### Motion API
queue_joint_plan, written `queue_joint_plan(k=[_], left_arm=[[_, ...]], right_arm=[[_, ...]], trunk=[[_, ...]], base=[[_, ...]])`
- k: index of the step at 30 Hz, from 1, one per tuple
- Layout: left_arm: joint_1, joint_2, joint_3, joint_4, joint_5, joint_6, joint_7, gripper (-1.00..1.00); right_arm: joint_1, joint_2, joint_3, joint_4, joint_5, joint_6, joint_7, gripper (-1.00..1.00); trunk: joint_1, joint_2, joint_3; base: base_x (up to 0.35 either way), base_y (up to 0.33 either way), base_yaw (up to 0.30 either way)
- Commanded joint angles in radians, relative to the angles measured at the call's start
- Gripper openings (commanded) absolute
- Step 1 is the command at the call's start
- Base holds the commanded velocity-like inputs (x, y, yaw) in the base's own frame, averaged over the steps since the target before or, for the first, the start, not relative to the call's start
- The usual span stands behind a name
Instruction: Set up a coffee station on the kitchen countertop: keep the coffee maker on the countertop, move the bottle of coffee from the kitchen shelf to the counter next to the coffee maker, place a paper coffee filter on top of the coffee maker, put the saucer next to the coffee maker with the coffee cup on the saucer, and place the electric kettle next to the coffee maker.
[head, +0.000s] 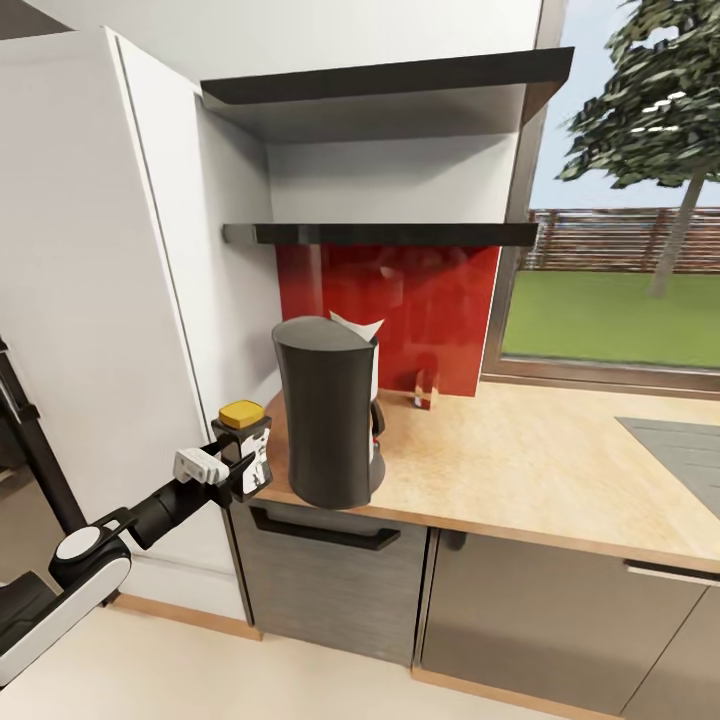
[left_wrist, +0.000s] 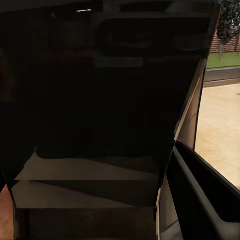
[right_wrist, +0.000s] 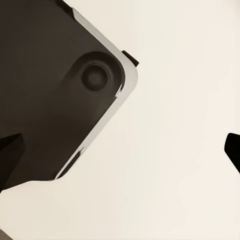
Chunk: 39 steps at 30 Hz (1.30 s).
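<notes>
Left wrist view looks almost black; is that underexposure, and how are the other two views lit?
Left wrist view: no, a dark object close to the lens, while the countertop beside it is normally lit. Head view: even daylight, with soft reflections on the red backsplash. Right wrist view: bright, flat, cream background without shadows.

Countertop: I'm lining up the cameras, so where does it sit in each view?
Head view: the countertop spans centre to right edge.
Left wrist view: its light wood shows along the right edge.
Right wrist view: pale plain surface, no wood grain I can match.
Shared landmark: the green lawn outside.
</notes>
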Motion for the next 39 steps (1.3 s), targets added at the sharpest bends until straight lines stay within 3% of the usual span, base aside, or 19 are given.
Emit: queue_joint_plan(k=[1,17,39], left_arm=[[-0.002,0.001,-0.003,0.000,0.009,-0.003,-0.001,-1.00],[-0.002,0.001,-0.003,0.002,0.009,-0.003,-0.001,-1.00],[-0.002,0.001,-0.003,0.005,0.009,-0.003,0.000,-1.00]], right_arm=[[-0.001,0.000,0.005,0.004,-0.009,-0.006,0.006,1.00],[-0.001,0.000,0.005,0.003,-0.009,-0.006,0.006,1.00],[-0.001,0.000,0.005,0.003,-0.009,-0.006,0.006,1.00]], trunk=[[0.004,-0.008,-0.005],[0.065,-0.120,-0.055],[0.065,-0.120,-0.055]], base=[[0.000,0.000,0.000],[0.000,0.000,0.000],[0.023,0.000,0.000]])
